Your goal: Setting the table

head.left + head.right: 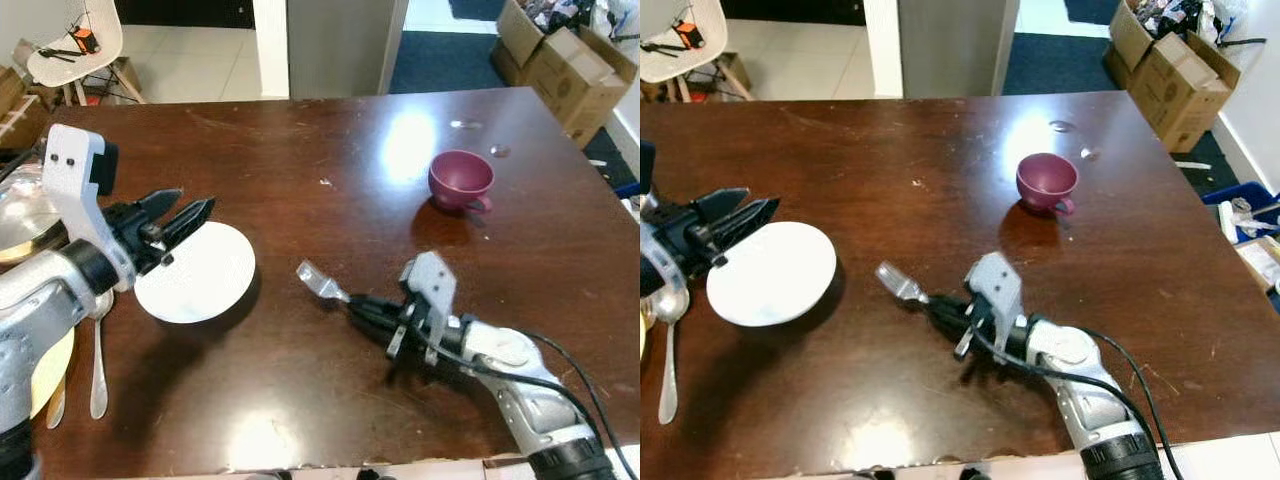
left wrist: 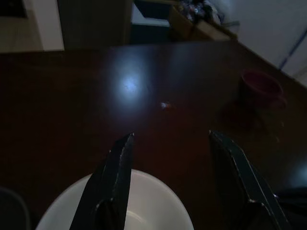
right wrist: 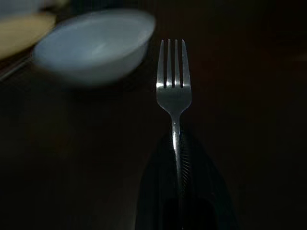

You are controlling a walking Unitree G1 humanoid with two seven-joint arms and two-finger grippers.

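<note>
The right gripper point(image 1: 362, 306) lay low over the dark wooden table point(image 1: 330, 130), its black fingers clamped on the handle of a fork point(image 1: 322, 281). The fork's head projected beyond the fingertips toward ten o'clock, tines pointing at the white plate point(image 1: 200, 275); whether the tines touched the tabletop could not be determined. In the right wrist view the fork point(image 3: 173, 91) ran straight out along the finger line, with the plate point(image 3: 93, 45) ahead and to one side. The left gripper point(image 1: 180, 220) hovered at the nine o'clock side of the table, fingers parted and empty, tips over the far rim of the plate. The left wrist view confirmed a clear gap between the two fingers point(image 2: 115, 177), the plate point(image 2: 144, 206) beneath them. A maroon cup point(image 1: 461, 180) stood at one o'clock from the fork, well apart from both grippers. A spoon point(image 1: 99, 360) lay at the table's left edge beside a yellow plate point(image 1: 45, 375). Cardboard boxes point(image 1: 565, 60) stood on the floor beyond the far right corner.
</note>
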